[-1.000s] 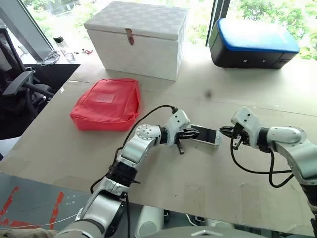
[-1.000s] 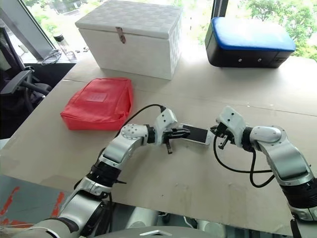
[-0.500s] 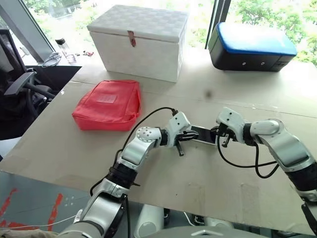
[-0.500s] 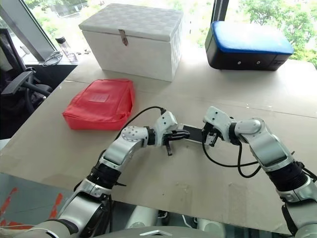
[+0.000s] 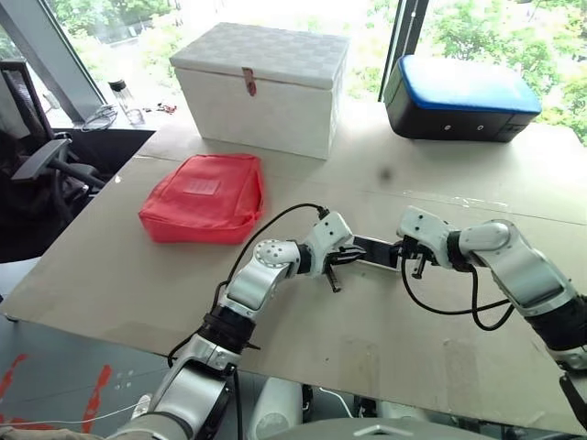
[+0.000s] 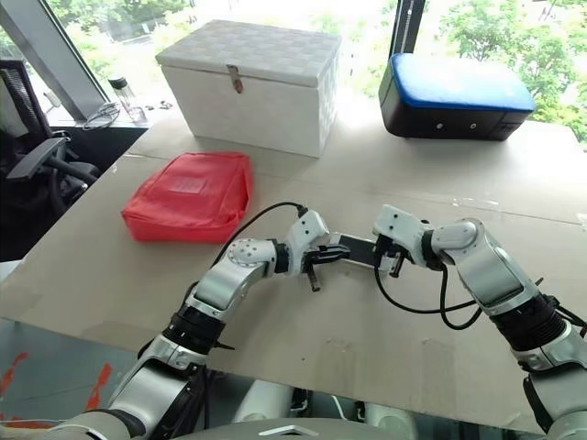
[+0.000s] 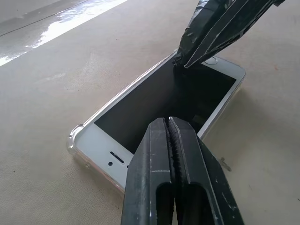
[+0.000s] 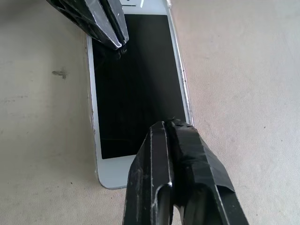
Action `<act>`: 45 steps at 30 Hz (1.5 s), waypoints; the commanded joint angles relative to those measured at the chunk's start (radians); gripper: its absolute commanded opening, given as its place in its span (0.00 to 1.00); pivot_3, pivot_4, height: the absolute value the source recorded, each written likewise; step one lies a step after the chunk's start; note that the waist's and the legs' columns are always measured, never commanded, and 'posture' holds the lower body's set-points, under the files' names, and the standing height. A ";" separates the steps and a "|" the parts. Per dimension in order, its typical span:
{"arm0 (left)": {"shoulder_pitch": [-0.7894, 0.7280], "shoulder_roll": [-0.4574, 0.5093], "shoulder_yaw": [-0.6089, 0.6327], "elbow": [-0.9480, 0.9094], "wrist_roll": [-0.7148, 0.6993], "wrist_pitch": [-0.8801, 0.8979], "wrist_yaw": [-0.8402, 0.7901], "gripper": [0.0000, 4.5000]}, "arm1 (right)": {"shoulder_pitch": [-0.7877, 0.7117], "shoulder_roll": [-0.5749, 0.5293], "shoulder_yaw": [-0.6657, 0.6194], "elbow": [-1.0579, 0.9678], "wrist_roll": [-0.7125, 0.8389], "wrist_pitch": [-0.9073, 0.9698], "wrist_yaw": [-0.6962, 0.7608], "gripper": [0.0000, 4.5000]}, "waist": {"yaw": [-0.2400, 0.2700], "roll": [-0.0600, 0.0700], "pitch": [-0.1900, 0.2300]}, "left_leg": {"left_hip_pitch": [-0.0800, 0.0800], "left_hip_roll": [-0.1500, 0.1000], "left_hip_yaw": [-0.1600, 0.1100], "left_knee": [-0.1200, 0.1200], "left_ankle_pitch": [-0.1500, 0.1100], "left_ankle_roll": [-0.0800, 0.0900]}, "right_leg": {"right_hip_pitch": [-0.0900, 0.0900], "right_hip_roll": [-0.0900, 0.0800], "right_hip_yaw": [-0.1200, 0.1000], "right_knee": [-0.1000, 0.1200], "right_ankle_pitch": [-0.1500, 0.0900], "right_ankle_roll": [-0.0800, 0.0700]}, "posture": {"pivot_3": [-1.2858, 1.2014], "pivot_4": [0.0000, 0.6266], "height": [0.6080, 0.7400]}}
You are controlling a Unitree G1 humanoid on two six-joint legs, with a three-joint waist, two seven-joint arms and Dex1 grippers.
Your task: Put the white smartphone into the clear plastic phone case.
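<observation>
A red pouch, white box and blue-topped case rest on the table.

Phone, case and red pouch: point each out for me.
Phone (image 7: 164,101), left wrist view, middle of its dark screen.
Case (image 7: 74,136), left wrist view, clear corner beside the phone's speaker end.
Red pouch (image 5: 204,195), left eye view, its top face.
</observation>
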 commanded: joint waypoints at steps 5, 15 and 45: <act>-0.008 -0.022 -0.009 0.005 0.008 -0.007 0.006 0.02 | 0.069 0.005 0.179 0.149 -0.073 0.062 0.059 0.00 | 0.000 0.000 -0.002 | 0.009 0.000 0.000 -0.005 -0.001 -0.001 | 0.007 0.000 0.000 -0.004 0.000 0.000 | 0.52 0.24 1.00; -0.007 -0.030 -0.004 0.020 0.008 -0.015 0.012 0.02 | 0.109 0.083 -0.056 0.065 0.036 -0.022 0.040 0.00 | -0.001 0.000 -0.004 | 0.008 0.000 0.000 -0.009 -0.001 -0.002 | 0.007 0.000 0.000 -0.009 0.000 0.000 | 0.52 0.24 1.00; 0.011 -0.036 0.000 0.005 0.003 -0.002 0.031 0.02 | 0.138 -0.088 0.214 0.106 -0.122 -0.026 0.161 0.00 | 0.004 0.000 -0.002 | 0.008 0.000 0.000 -0.013 -0.007 -0.002 | 0.007 -0.006 -0.009 -0.016 -0.001 0.001 | 0.52 0.24 1.00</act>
